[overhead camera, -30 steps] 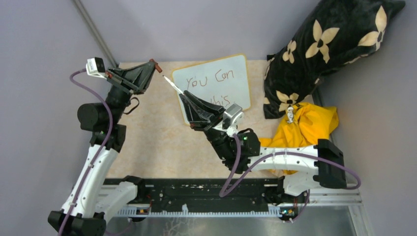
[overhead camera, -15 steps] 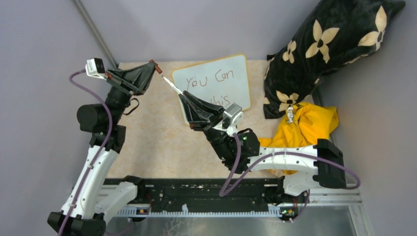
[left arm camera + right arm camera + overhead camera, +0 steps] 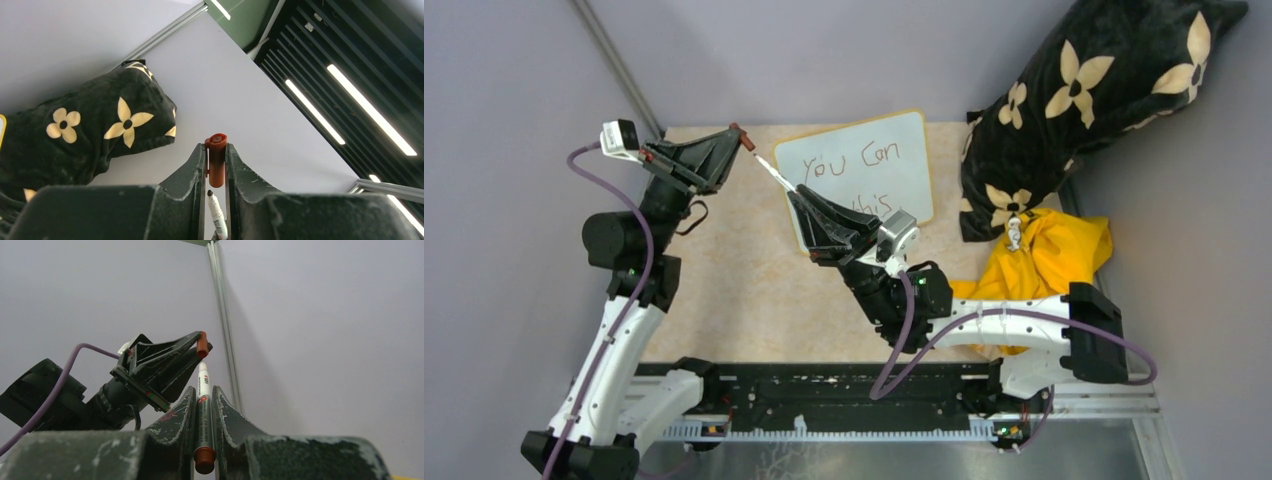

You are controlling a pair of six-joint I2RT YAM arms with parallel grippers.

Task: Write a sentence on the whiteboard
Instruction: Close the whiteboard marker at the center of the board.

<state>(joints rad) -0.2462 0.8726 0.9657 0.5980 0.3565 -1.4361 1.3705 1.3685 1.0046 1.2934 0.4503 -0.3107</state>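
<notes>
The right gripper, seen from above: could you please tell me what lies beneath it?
The whiteboard shows beneath the right gripper, which grips a marker. "You can" and "this" of the sentence show; the gripper covers the lower left corner.

Your right gripper (image 3: 794, 190) is holding the marker (image 3: 774, 171) still, with its tip near the cap (image 3: 745, 137) in your left gripper (image 3: 738, 131).

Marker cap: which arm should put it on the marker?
Probably left. The left tool pinches the cap, close to the tip of the marker that the right tool holds.
</notes>
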